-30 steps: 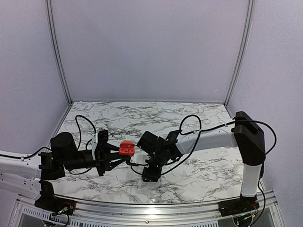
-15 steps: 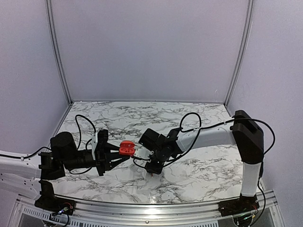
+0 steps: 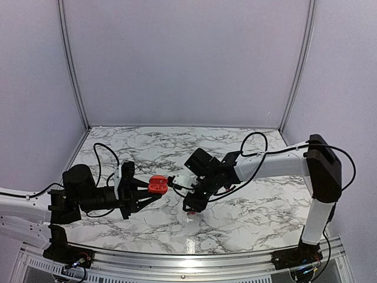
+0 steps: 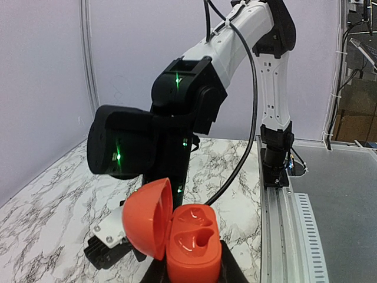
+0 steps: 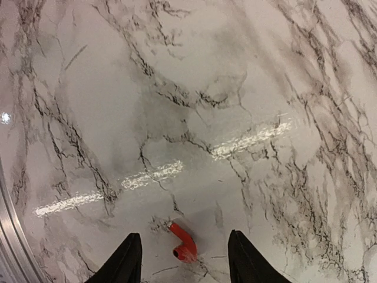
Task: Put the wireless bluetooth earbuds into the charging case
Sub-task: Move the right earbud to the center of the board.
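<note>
Top external view: the left end effector [image 3: 152, 192] pinches the red charging case [image 3: 156, 186] and holds it up off the marble table [image 3: 247, 147]. Its opening faces up, apparently to present it for loading. The right end effector [image 3: 192, 205] hangs low over the table, right of the case and apart from it. A second earlier it stood just beside the case. Since then it has drawn away and risen slightly, and the right arm's upright link has swung further right. The case has not moved.

Left wrist view: the lid [image 4: 147, 219] is hinged open to the left. The two wells [image 4: 197, 229] look empty, so neither earbud seems to be seated yet. The right arm [image 4: 177, 112] looms just behind.

Right wrist view: the right end effector is spread, its fingers [image 5: 126, 259] on either side of one red earbud [image 5: 182, 242] that lies flat on the table. Nothing is gripped. The placement suggests a pick-up is being lined up. The second earbud cannot be seen.
</note>
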`<state>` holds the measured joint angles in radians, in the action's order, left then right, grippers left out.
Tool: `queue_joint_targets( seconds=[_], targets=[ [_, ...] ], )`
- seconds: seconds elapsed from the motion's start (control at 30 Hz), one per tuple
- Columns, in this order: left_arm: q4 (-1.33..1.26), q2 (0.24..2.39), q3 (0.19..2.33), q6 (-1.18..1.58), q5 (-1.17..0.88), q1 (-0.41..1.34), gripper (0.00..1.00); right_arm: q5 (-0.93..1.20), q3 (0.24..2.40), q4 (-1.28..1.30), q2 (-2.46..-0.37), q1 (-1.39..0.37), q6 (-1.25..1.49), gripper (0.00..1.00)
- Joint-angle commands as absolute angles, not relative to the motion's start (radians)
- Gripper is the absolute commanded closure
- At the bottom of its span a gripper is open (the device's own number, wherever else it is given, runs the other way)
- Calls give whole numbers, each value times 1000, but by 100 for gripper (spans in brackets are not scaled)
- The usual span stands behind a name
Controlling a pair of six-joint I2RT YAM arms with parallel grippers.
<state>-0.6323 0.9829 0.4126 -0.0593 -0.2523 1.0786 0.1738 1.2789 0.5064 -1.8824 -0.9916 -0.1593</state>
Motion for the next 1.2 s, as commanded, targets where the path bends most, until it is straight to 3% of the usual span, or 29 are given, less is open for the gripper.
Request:
queue_joint_targets(
  seconds=[0.0,0.2,0.57,0.97,1.17],
  targets=[
    [-666,971,439,-57,-246,1073,100,282,1174,357,-1761,-949,-148,50],
    [-667,966,429,-72,-270,1072,100,331,945,103,-1641,-900,-110,51],
    [-675,909,396,-248,-366,1082,100,345,721,-214,-1600,-897,-113,51],
    [-663,901,383,-362,-400,1115,100,373,677,-282,-1618,-897,-164,51],
    [-663,910,384,-348,-361,1115,100,309,765,-143,-1639,-896,-83,55]
  ],
)
